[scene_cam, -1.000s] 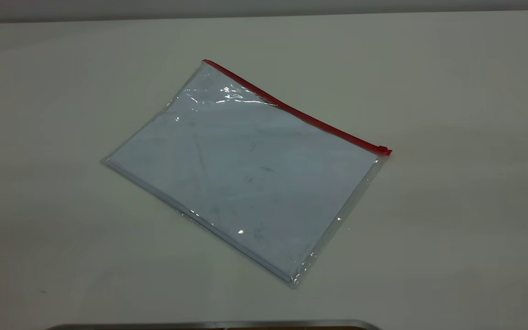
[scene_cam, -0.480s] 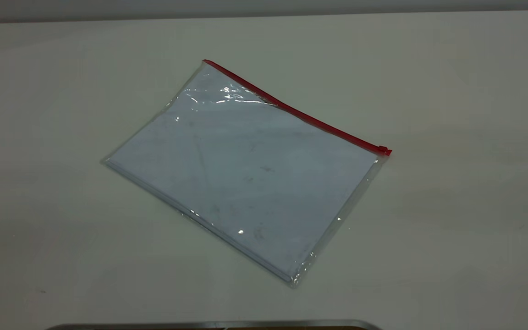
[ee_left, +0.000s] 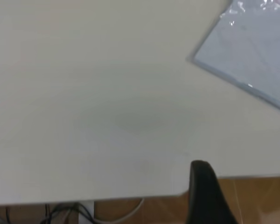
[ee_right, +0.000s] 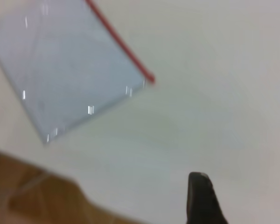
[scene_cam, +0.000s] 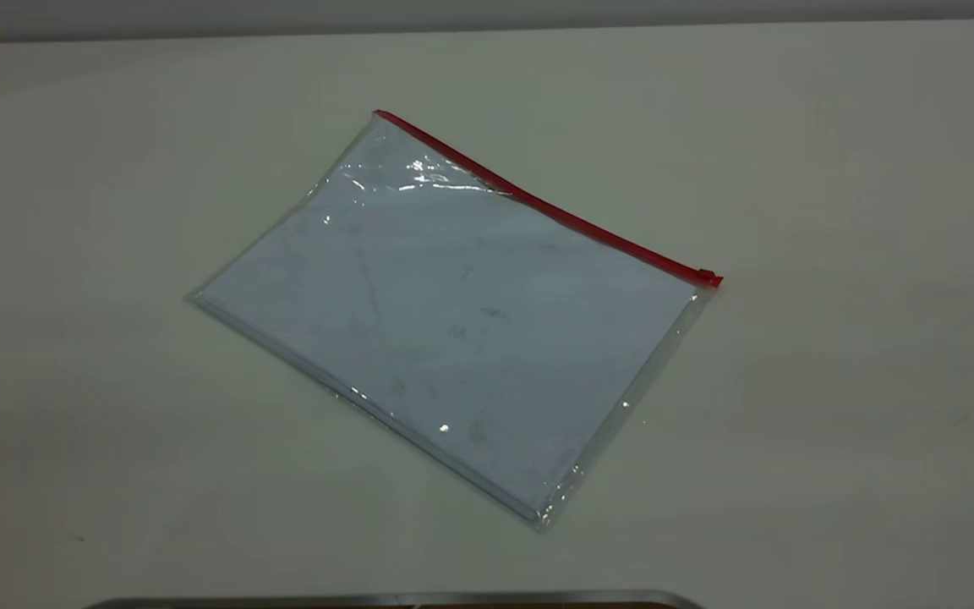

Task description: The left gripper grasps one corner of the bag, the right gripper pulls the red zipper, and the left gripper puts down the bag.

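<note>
The bag (scene_cam: 453, 321) lies flat on the white table, a clear pouch with a pale bluish sheet inside. The red zipper (scene_cam: 538, 203) runs along its far long edge, with the slider tab (scene_cam: 708, 277) at the right end. Neither gripper shows in the exterior view. The left gripper (ee_left: 245, 196) is open and empty over the table's edge, far from the bag's corner (ee_left: 252, 51). The right gripper (ee_right: 242, 200) is open and empty above bare table, apart from the bag (ee_right: 65, 65), the zipper (ee_right: 116, 39) and the slider (ee_right: 150, 80).
The table edge (ee_left: 130, 198) runs across the left wrist view, with wooden floor and cables (ee_left: 79, 212) below it. A cutout in the table shows at the near edge in the exterior view. White table surface (scene_cam: 834, 381) surrounds the bag.
</note>
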